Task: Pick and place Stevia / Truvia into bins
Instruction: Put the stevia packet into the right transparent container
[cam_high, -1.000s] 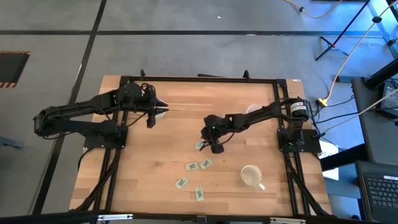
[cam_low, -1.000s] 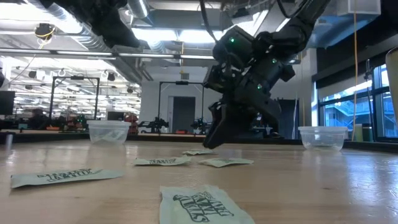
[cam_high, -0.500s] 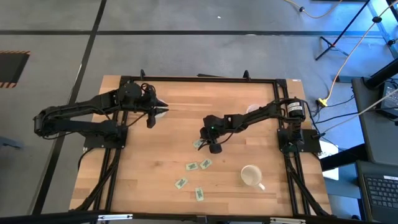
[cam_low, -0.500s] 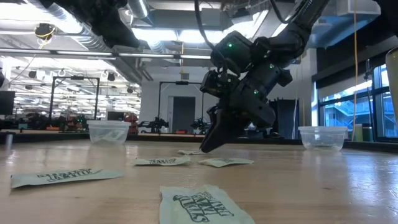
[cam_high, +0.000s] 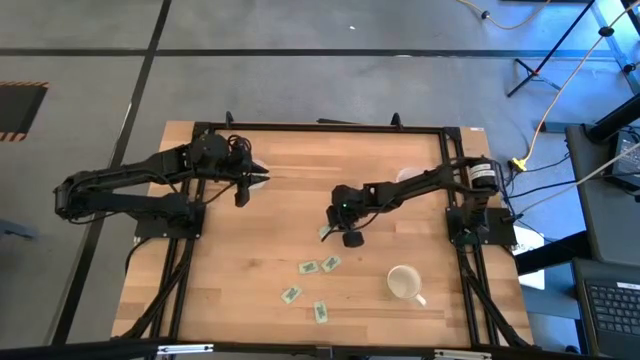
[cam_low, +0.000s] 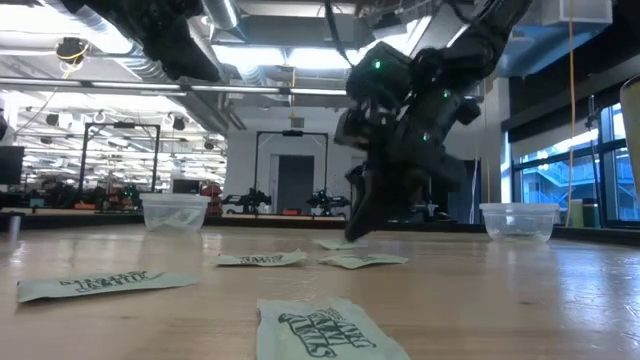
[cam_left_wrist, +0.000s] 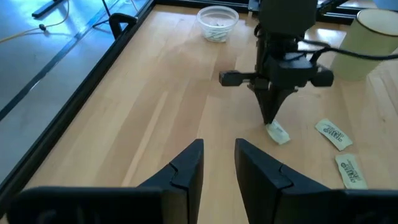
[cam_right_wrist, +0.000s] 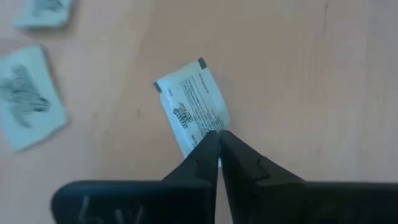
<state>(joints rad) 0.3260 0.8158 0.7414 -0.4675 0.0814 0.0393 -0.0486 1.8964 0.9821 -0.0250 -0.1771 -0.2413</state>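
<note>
A: What's changed? 
B: The right gripper (cam_high: 337, 231) has shifted slightly toward its own side, its fingers clamped on one end of a Stevia packet (cam_right_wrist: 191, 112) at mid-table. 
A: Its lie? 
B: Long axis slanting away from the fingertips. The left gripper (cam_high: 262, 177) hovers, slightly parted.

Five packets (cam_high: 309, 268), two cups (cam_low: 175, 212), one mug (cam_high: 403, 283)

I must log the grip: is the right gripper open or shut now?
Shut: the right gripper has its fingertips together, pinching the edge of a packet.
</note>
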